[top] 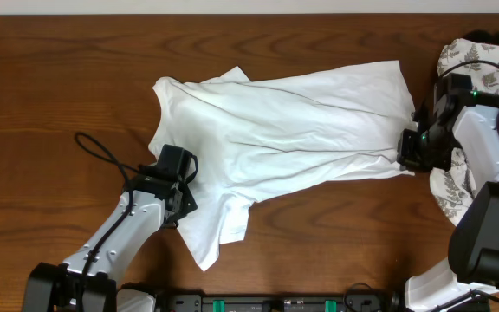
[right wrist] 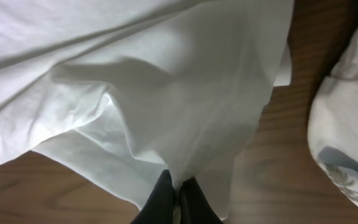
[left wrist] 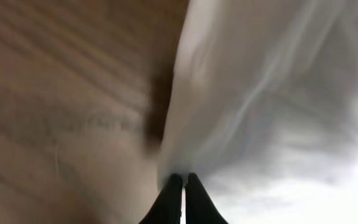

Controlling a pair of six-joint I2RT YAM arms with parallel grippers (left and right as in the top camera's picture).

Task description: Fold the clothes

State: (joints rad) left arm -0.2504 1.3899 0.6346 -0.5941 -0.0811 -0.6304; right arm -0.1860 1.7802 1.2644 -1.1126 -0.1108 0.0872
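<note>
The T-shirt [top: 293, 130] is spread, crumpled, across the middle of the worktop [top: 50, 78], and no neat fold has been made. The left claw [left wrist: 183, 186] is pinched shut on the shirt's left edge. The right claw [right wrist: 176, 186] is pinched shut on its right edge, beside a fern-print cloth [top: 483, 61]. Folding is judged barely begun, and every fold is yet to be made.
</note>
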